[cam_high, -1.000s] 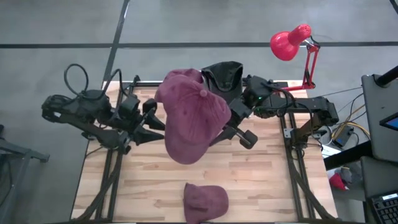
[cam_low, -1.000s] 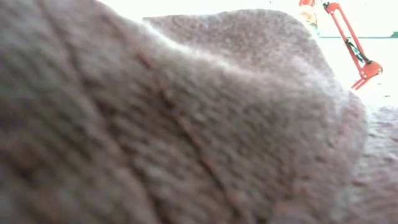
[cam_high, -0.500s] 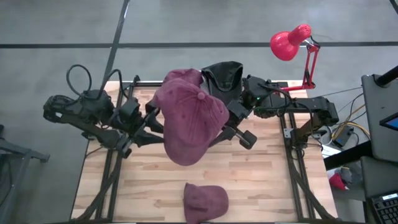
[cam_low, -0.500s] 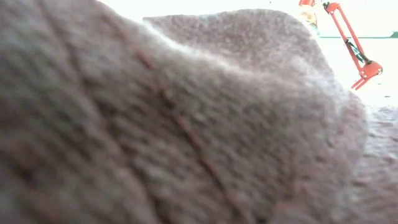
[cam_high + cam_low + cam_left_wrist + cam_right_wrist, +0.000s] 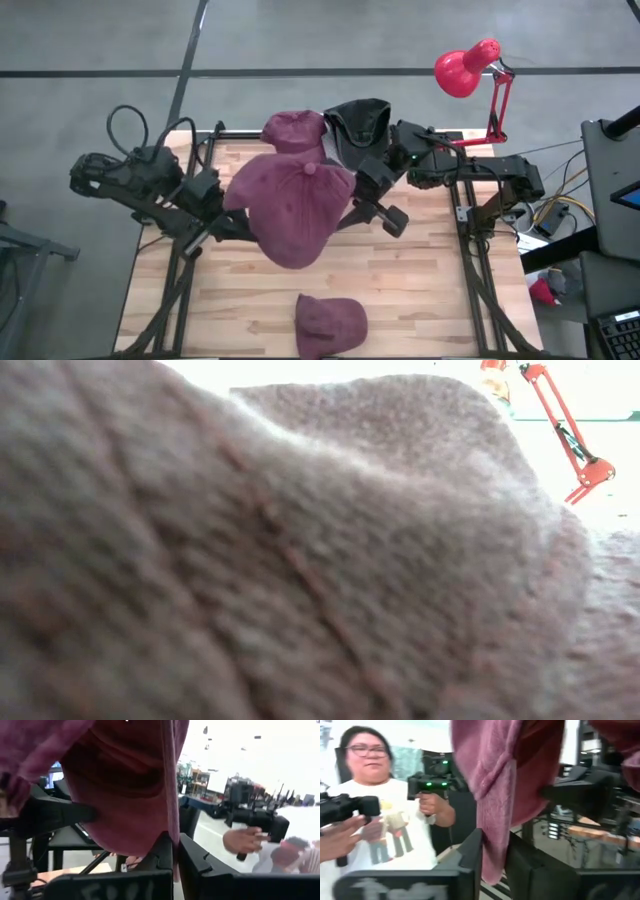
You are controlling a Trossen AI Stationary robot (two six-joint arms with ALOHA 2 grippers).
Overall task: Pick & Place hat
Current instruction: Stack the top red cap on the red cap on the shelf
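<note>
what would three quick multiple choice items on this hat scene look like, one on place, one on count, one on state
1. Where is the held maroon hat?
A. lifted between both arms over the table's middle
B. flat at the near edge
C. on the lamp

2. How many maroon hats show in the high view?
A. one
B. two
C. three

3. How does the left gripper stand?
A. wide open, away from the hat
B. shut on the hat's edge
C. shut on the lamp

Key: 1 A, it hangs between the left gripper and the right gripper. 2 C, the held one, one at the far edge, one at the near edge. 3 B, the left wrist view shows the fabric pinched between its fingers.
</note>
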